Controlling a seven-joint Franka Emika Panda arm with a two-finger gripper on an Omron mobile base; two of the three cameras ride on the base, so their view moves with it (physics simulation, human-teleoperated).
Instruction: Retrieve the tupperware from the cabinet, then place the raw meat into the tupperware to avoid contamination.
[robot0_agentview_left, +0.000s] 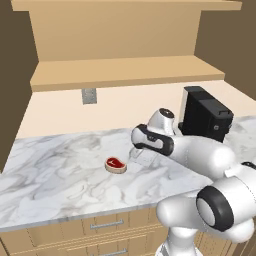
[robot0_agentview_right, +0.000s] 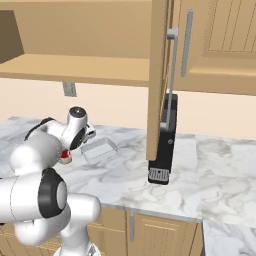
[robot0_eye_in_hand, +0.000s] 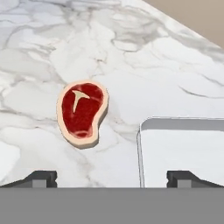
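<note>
The tupperware (robot0_agentview_right: 99, 150) is sitting out on the table (robot0_agentview_left: 60, 175) mid-way from its front edge; the meat (robot0_eye_in_hand: 82, 112) is lying beside it, awaiting the wide, empty gripper (robot0_eye_in_hand: 111, 177).

A black coffee machine (robot0_agentview_left: 205, 117) stands on the marble counter (robot0_agentview_left: 60, 170) — drawers (robot0_agentview_left: 105, 225) below, grey wall outlet (robot0_agentview_left: 89, 96) behind.

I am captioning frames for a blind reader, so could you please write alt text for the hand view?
A raw meat slice, red with a pale bone mark and tan fat rim, lies flat on a white marble counter. Beside it, apart from it, sits an empty pale translucent tupperware, cut off by the frame. The open gripper hovers above both, holding nothing.
</note>
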